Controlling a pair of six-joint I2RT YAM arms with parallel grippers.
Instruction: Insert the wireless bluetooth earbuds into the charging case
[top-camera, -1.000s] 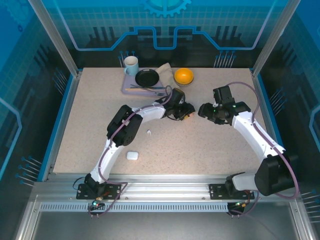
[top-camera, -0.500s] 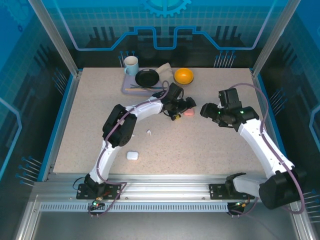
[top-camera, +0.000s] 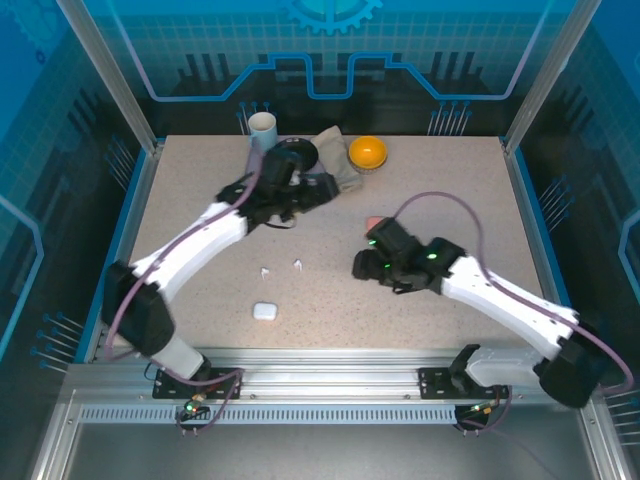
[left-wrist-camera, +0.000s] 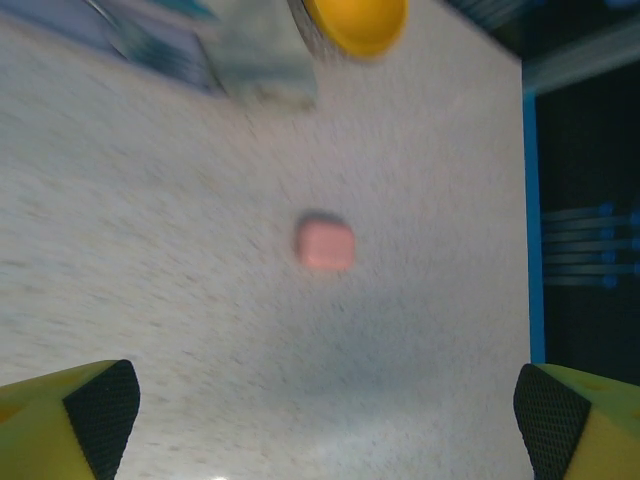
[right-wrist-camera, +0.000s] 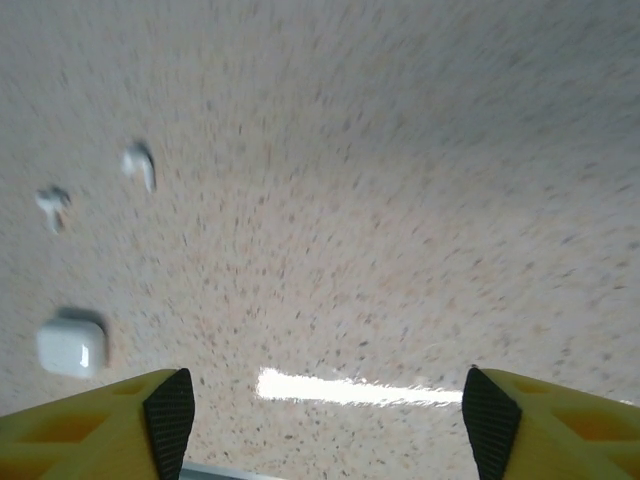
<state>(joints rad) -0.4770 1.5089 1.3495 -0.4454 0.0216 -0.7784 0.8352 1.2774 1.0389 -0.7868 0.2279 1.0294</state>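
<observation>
Earbuds, white, two pieces: the first white earbud (top-camera: 265, 271) and the second white earbud (top-camera: 297, 264) are lying loose and slightly apart on the tabletop (top-camera: 175, 216), left of its middle and toward the near edge. The white charging case (top-camera: 264, 311) is sitting closer to the near edge, near them but not touching; whether its lid is up is too small to tell.

Handling, as judged: each piece is looking very light, hard, smooth-shelled and rounded, so it is likely to skid or flip under a careless pinch. The stem is offering the better hold, taken across its narrow sides, leaving the bulb free for seating in the case.

Pink charging case (left-wrist-camera: 324, 243): resting right of the tabletop's middle, well apart from the white set, appearing closed though blurred.

Left gripper (top-camera: 325, 187): hovering toward the far edge, its fingers (left-wrist-camera: 95, 400) spread wide and carrying nothing, facing the pink case.

Right gripper (top-camera: 358, 266): hanging over the middle of the tabletop, its fingers (right-wrist-camera: 165, 410) standing apart with bare surface between them, facing the white earbuds and white case.

Surroundings along the far edge: mug (top-camera: 262, 127), cloth (top-camera: 340, 165), orange bowl (top-camera: 367, 152), all standing well clear.

Obstruction: nothing is lying between the right gripper and the earbuds. The risk is their closeness, since taking one may be nudging the other.
</observation>
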